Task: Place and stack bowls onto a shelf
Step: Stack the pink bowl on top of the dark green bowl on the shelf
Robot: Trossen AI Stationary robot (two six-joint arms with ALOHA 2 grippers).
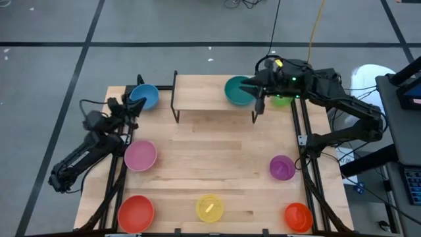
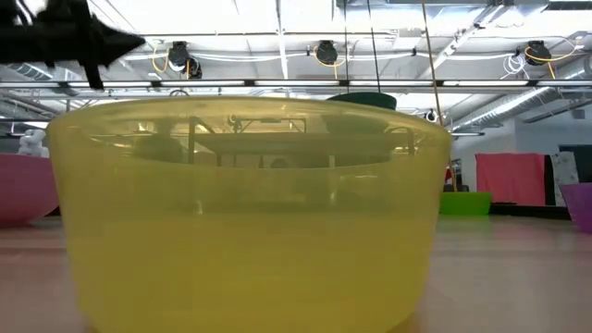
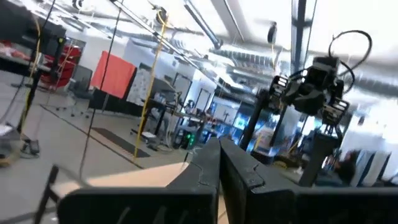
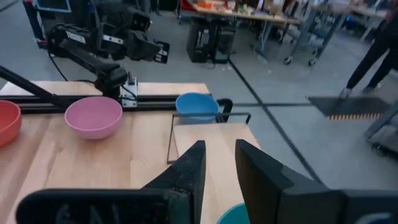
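Apart from a white brand label on the left arm in the right wrist view, which seems to read "TROSSEN", no readable text, label, brand name, number or sign is found in any of the four views. The small round plastic bowls are plain, each in one solid colour, and nothing is printed on the light-wood shelf board or the tabletop. Posters and panels are seen in the room beyond the tabletop, but whatever is written on them cannot be made out.

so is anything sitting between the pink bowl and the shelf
Nothing visible does. In the high view the pink bowl sits on the table near the left edge, and the tabletop between it and the shelf is bare. The shelf holds only the teal bowl at its right end, where the right gripper is.
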